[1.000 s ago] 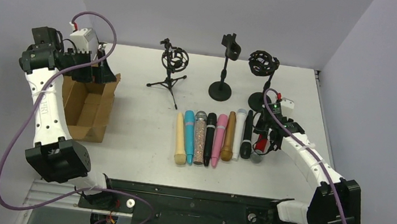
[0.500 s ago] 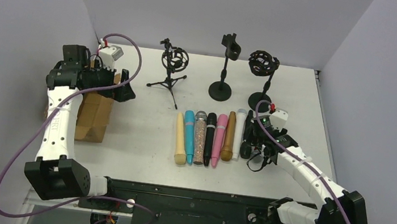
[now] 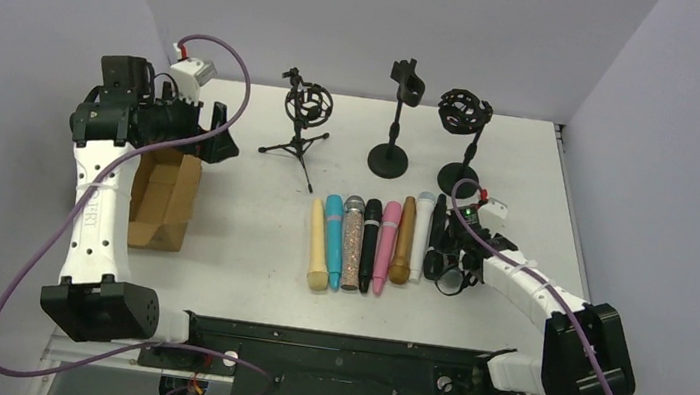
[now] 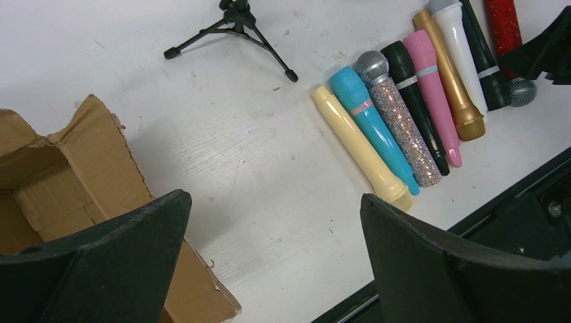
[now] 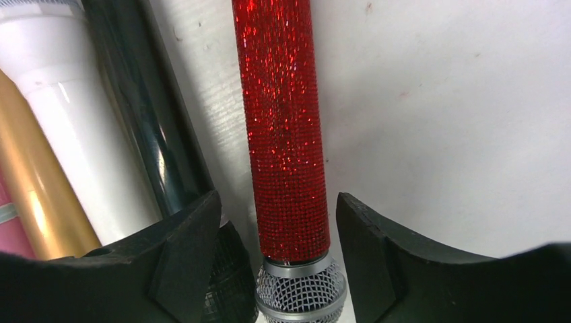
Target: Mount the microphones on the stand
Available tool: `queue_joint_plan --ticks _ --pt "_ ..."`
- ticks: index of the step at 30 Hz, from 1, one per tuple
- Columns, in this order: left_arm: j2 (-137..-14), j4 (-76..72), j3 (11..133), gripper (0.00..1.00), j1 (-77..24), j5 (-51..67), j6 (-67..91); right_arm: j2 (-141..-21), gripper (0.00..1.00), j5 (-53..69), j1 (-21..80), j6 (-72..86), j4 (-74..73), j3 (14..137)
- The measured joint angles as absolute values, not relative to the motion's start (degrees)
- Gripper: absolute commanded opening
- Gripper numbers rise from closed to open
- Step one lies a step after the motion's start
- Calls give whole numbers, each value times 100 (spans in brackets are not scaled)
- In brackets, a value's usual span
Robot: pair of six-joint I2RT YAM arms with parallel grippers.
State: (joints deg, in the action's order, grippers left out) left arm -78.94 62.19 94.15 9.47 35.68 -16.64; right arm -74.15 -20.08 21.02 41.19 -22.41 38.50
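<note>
An open cardboard box (image 3: pixel 166 207) (flaps ragged and splayed) sits at the left of a white table (image 3: pixel 251 231).

Three views: one high overview, two wrist cameras.
Top external: sits high behind the near edge, takes in the whole table (image 3: pixel 251 236). Left wrist: looks down from well up, catches the microphone row (image 4: pixel 400 128) at upper right. Right wrist: hangs very close over the red microphone (image 5: pixel 286 134), shared with left wrist's top right corner.

Red mic (image 5: pixel 286 134): black mic (image 5: pixel 135 87) tight on left, open table (image 5: pixel 458 121) right.
</note>
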Motion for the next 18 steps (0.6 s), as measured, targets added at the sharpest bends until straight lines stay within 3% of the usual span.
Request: queue_joint_plan --ticks 6,15,18 --pt "-7808 6302 9358 96 947 4091 -1599 -7500 43 -1822 2102 4281 -1951 3409" --pt "-7745 6534 9522 96 945 4814 -1693 -7181 0 -1785 2099 4501 -1802 3039" --pt "-7762 6602 9585 96 945 4921 -1833 -6685 0 -1791 2117 4525 -2084 3046"
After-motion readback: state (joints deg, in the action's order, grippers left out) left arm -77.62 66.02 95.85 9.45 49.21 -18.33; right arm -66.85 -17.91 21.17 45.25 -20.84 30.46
